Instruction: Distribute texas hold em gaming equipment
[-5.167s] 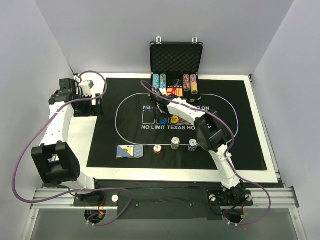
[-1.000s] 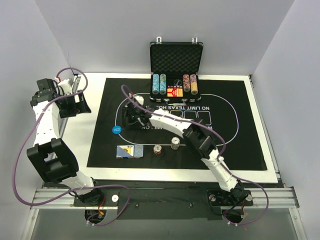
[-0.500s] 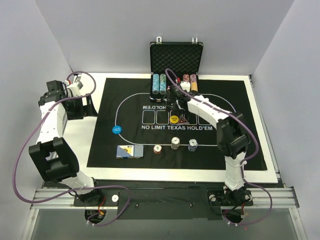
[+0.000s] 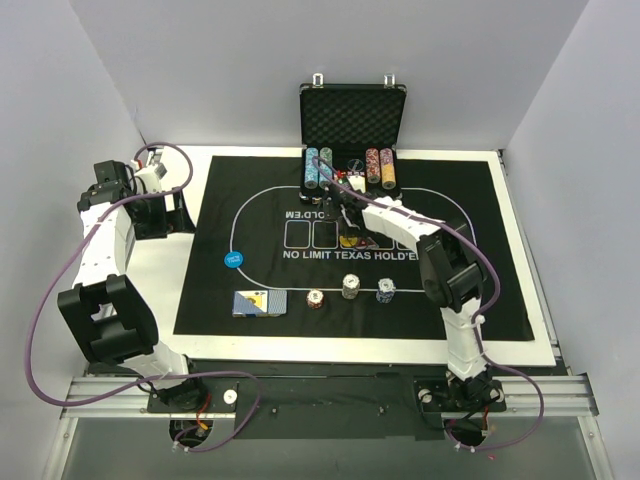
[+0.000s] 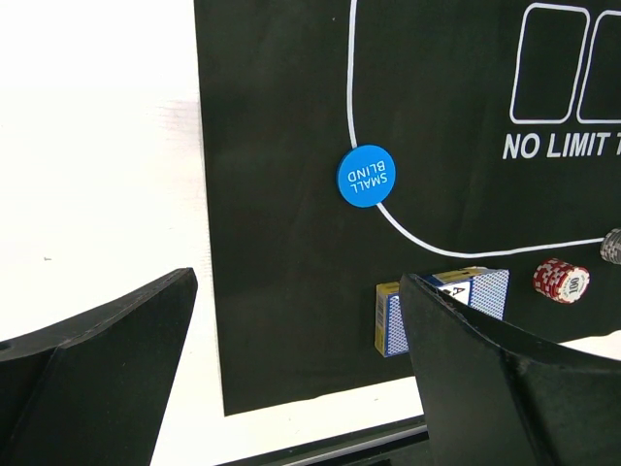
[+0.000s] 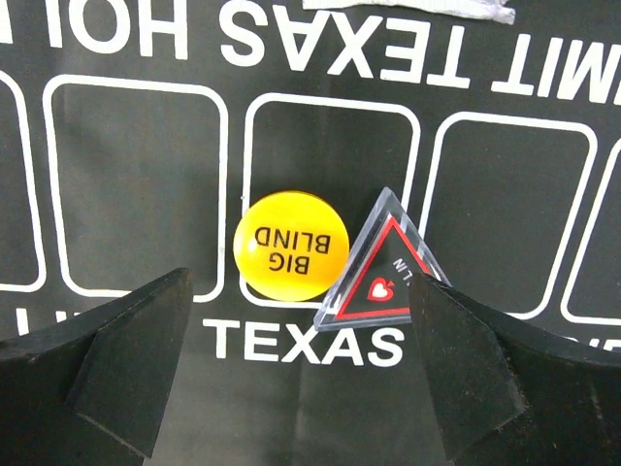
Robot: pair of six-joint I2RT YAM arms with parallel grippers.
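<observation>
My right gripper [image 4: 347,214] hangs open and empty over the middle of the mat. In the right wrist view it [image 6: 301,379] is just above a yellow "BIG BLIND" disc [image 6: 292,245] and a clear triangular marker [image 6: 383,264]. A blue "SMALL BLIND" disc [image 4: 233,259] lies at the mat's left, also in the left wrist view [image 5: 366,176]. A blue-backed card deck [image 4: 259,302] and red [image 4: 316,299], grey [image 4: 350,287] and blue [image 4: 386,291] chip stacks sit along the near side. My left gripper [image 4: 168,215] is open and empty over the white table at the left.
The open black case [image 4: 352,112] stands at the back with rows of chips [image 4: 319,168] in it. The black mat [image 4: 480,290] covers most of the white table [image 4: 190,330]. Grey walls close in on both sides.
The blue disc went from the mat's centre to its left side. The right gripper swung left, then back to the centre, and now sits a little nearer over the yellow disc. Left arm barely moved.
</observation>
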